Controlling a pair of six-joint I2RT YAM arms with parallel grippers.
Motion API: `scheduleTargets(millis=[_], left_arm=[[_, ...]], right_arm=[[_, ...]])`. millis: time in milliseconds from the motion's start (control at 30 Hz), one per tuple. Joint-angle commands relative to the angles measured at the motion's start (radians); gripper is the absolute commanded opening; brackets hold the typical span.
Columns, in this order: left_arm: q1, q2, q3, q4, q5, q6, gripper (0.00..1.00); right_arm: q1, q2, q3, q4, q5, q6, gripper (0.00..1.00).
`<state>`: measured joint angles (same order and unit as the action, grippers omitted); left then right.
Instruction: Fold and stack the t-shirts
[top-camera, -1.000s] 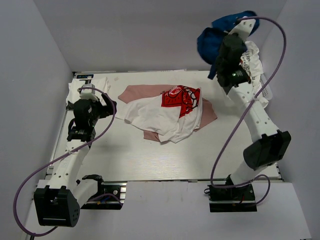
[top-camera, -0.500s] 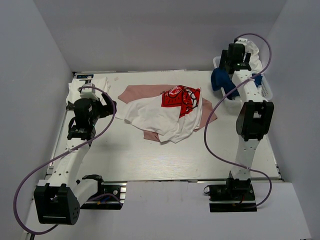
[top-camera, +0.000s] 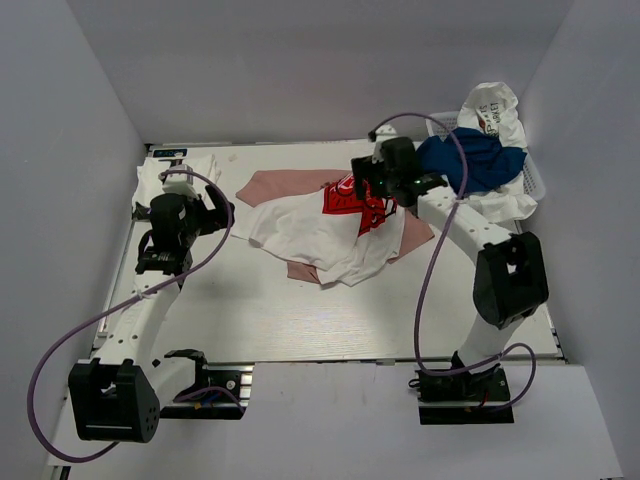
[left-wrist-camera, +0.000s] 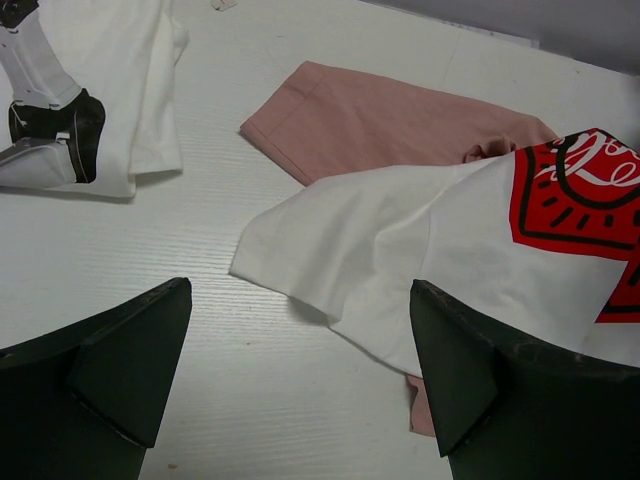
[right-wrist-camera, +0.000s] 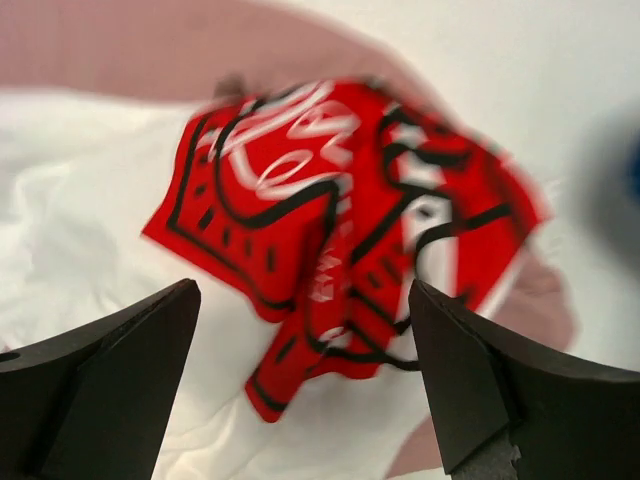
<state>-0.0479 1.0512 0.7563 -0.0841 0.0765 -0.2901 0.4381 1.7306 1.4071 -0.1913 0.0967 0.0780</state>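
Left gripper (left-wrist-camera: 299, 292) held open, empty, near a sleeve | right gripper (right-wrist-camera: 304, 292) spread open above red print | white t-shirt (top-camera: 300, 225) crumpled mid-table over pink t-shirt (top-camera: 285, 185) — soft, limp, best pinched at shoulders | navy t-shirt (top-camera: 475, 160) heaped in basket (top-camera: 537, 183).

Left arm (top-camera: 140, 310): white links, black joints
Right arm (top-camera: 465, 225): same colours
Cables (top-camera: 427, 290): purple, 1 per arm
Gripper fingers (left-wrist-camera: 120, 370): black, wedge-shaped

right hand (right-wrist-camera: 302, 292): spread wide, empty | white t-shirt (right-wrist-camera: 95, 235), red graphic, blurred, below | pink t-shirt (right-wrist-camera: 120, 50) underneath
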Motion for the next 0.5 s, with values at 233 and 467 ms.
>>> scheduleTargets(millis=[233,467], left_arm=[[-0.001,0.003,0.046,-0.014,0.011,0.012,1.00],[-0.001,0.003,0.046,-0.014,0.011,0.012,1.00]], right_arm=[[0.113,0.244,0.098,-0.043,0.216,0.092,0.35],[0.108,-0.008,0.123,0.060,0.377,0.103,0.00]])
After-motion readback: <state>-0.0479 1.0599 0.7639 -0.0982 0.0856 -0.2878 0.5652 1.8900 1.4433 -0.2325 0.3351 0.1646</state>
